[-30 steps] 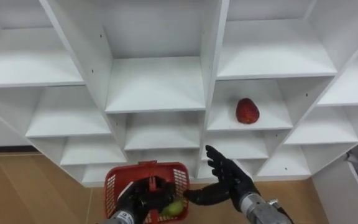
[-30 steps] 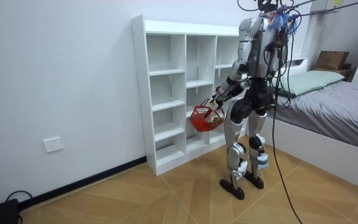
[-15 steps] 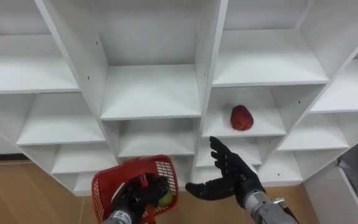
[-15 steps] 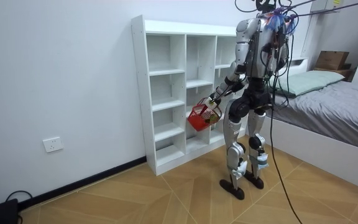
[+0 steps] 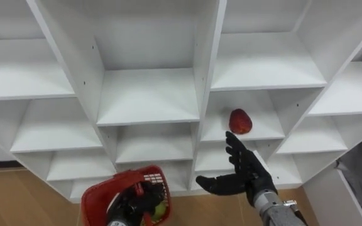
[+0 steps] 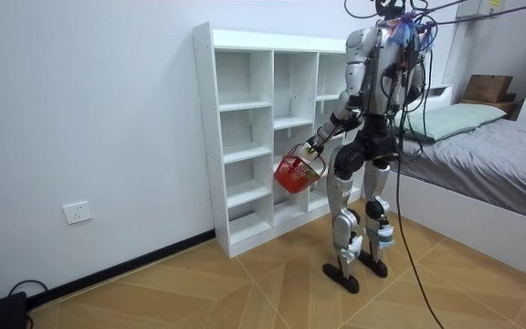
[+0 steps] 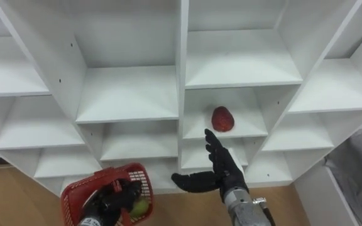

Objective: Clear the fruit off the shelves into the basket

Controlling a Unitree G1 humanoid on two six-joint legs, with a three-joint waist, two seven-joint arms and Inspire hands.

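The robot stands close before a white closet (image 5: 148, 94), with a bed (image 6: 482, 146) at 3 o'clock in the room view. A red fruit (image 5: 241, 122) lies on a shelf in the compartment just right of the closet's central upright, about midway across that shelf and near its front edge. The right hand (image 5: 247, 177) is raised in front of the closet below that compartment, open, with its fingers straight and spread and pointing up toward 11 o'clock, and its thumb stretched out toward 9 o'clock. The red fruit sits at 12 o'clock from this hand, just above the fingertips (image 5: 230, 138), which come up to the fruit's lower edge in the eye views. The hand is not closed on the fruit, and whether any fingertip touches it cannot be told. At 7 o'clock in the eye views, the left hand (image 5: 132, 204) has its fingers curled round the handle of a red basket (image 5: 103, 189), which it holds low in front of the lower shelves. A green fruit (image 7: 139, 208) lies inside the basket, just beside the left hand at its 4 o'clock. The basket is at 8 o'clock from the right hand and well apart from the red fruit.
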